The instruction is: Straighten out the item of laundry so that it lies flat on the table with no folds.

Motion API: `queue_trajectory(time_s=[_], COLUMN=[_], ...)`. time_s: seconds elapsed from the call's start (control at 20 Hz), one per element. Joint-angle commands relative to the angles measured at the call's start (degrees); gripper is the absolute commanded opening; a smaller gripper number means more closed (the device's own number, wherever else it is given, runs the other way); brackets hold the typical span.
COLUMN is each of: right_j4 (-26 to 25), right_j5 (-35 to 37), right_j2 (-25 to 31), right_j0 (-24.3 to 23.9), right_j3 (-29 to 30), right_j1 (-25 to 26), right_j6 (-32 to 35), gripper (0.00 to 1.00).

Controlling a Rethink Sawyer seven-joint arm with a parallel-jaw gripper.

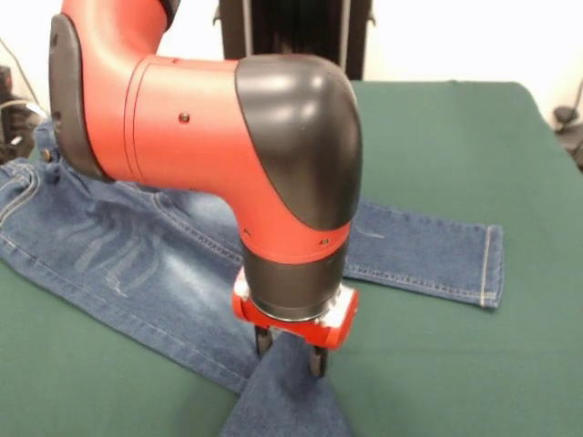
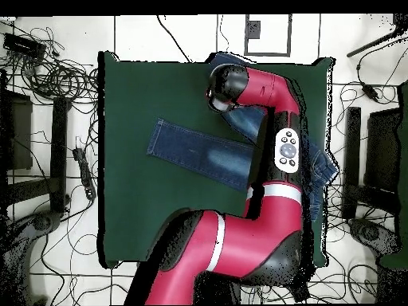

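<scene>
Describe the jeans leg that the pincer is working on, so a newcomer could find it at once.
Start from the dark green table and find the blue denim jeans spread across it. One leg lies flat, its hemmed cuff in plain view. The other leg runs under the red arm's pincer, toward the front camera, its cuff out of that view.

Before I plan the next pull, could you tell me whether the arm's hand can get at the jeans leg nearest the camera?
Probably yes: the hand is already down on that leg of the jeans, nothing between them.

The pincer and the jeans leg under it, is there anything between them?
Nothing: in the front view the pincer reaches down onto the jeans, its fingertips touching denim.
</scene>
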Motion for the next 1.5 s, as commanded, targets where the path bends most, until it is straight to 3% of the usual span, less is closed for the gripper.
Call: queue_trajectory(time_s=[0.05, 0.5, 1.15, 1.5], right_j4=[-1.5, -0.8, -0.1, 2.2], right_j5=[-3.2, -3.9, 6.9, 10.8], right_j2=[3.6, 4.6, 3.9, 2.9], right_j0=[0.4, 0.1, 0.4, 1.3], right_j3=[-2.2, -5.7, -13.0, -10.4], right_j1=[5.9, 7.4, 7.9, 5.9], right_j6=[0.5, 0.0, 1.2, 8.1], gripper=[1.0, 1.0, 1.0, 1.0])
